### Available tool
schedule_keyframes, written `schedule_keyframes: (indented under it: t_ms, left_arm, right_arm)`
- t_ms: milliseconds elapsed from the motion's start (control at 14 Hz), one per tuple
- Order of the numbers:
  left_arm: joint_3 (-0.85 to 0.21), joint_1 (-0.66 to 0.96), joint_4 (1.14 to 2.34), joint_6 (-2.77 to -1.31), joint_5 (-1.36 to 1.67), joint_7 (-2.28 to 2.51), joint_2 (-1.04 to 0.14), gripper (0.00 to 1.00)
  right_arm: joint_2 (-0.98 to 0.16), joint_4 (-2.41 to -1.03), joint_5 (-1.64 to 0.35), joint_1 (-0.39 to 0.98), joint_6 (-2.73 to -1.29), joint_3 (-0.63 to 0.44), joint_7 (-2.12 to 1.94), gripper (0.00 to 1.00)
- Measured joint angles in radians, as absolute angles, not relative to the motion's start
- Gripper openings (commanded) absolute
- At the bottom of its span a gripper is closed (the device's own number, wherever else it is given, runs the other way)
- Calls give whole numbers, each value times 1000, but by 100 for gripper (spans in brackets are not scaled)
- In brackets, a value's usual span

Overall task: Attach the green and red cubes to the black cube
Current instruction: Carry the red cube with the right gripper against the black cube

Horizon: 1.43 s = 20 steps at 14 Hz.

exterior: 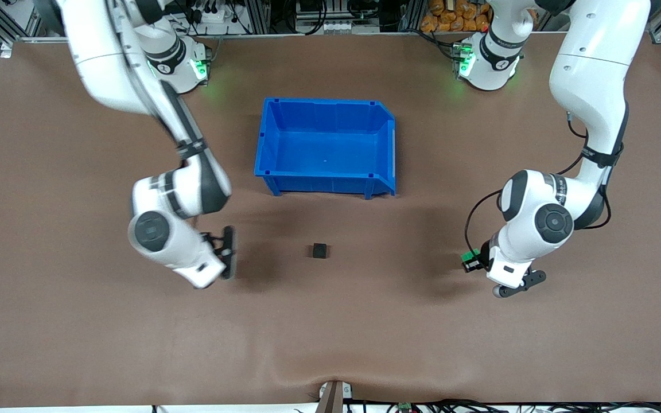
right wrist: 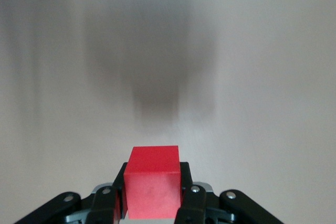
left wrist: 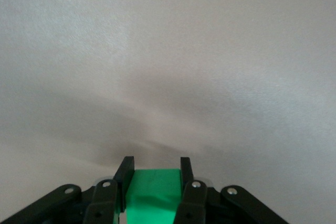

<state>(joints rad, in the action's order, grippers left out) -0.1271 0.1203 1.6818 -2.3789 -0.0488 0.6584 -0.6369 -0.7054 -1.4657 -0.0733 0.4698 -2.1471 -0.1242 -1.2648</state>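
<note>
The black cube (exterior: 319, 250) lies alone on the brown table, nearer to the front camera than the blue bin. My left gripper (exterior: 469, 263) (left wrist: 155, 165) is shut on the green cube (exterior: 470, 256) (left wrist: 155, 190), low over the table toward the left arm's end from the black cube. My right gripper (exterior: 228, 252) (right wrist: 153, 169) is shut on the red cube (right wrist: 153, 182), low over the table toward the right arm's end from the black cube. The front view hides the red cube. Both grippers are well apart from the black cube.
An empty blue bin (exterior: 325, 103) stands mid-table, nearer the robots' bases than the black cube. The brown table mat (exterior: 330, 332) has a small ridge at its front edge.
</note>
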Motion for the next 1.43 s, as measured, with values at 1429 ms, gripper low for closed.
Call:
schedule_keyframes:
  t_ms: [1429]
  left_arm:
    - [-125, 237, 1634, -2379, -49, 986, -646, 0]
  right_arm:
    - [-978, -1169, -72, 712, -2124, -138, -762, 0]
